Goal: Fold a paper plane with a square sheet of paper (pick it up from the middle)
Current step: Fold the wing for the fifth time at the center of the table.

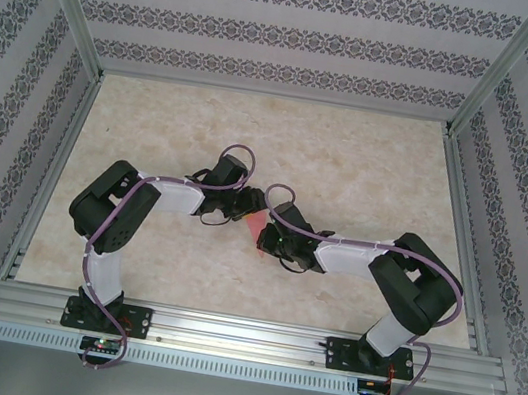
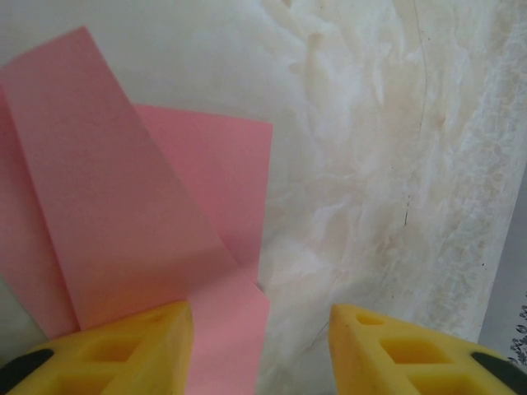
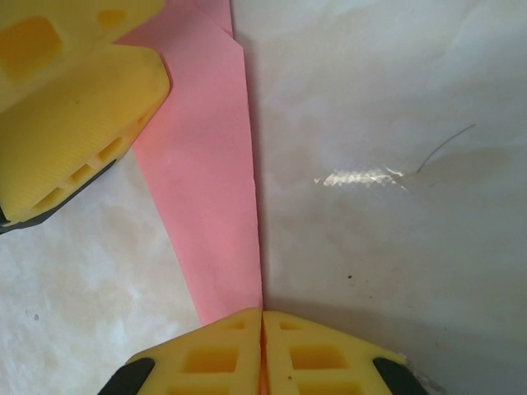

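The square sheet of paper is pink-red and folded into a narrow pointed paper plane (image 1: 256, 229) lying mid-table between both arms. My right gripper (image 3: 263, 317) is shut on the narrow tip of the paper plane (image 3: 206, 189), and a pink sliver shows between its yellow pads. My left gripper (image 2: 261, 317) stands open over the wider end. The layered flaps of the paper plane (image 2: 123, 214) run under and beside its left finger, and its right finger is over bare table. One of its yellow fingers (image 3: 74, 107) presses at the paper's far end in the right wrist view.
The marbled table (image 1: 371, 165) stretches beyond the arms. Aluminium rails (image 1: 241, 336) run along the near edge and patterned walls (image 1: 291, 35) close three sides. A shiny scuff (image 3: 358, 177) marks the surface right of the paper.
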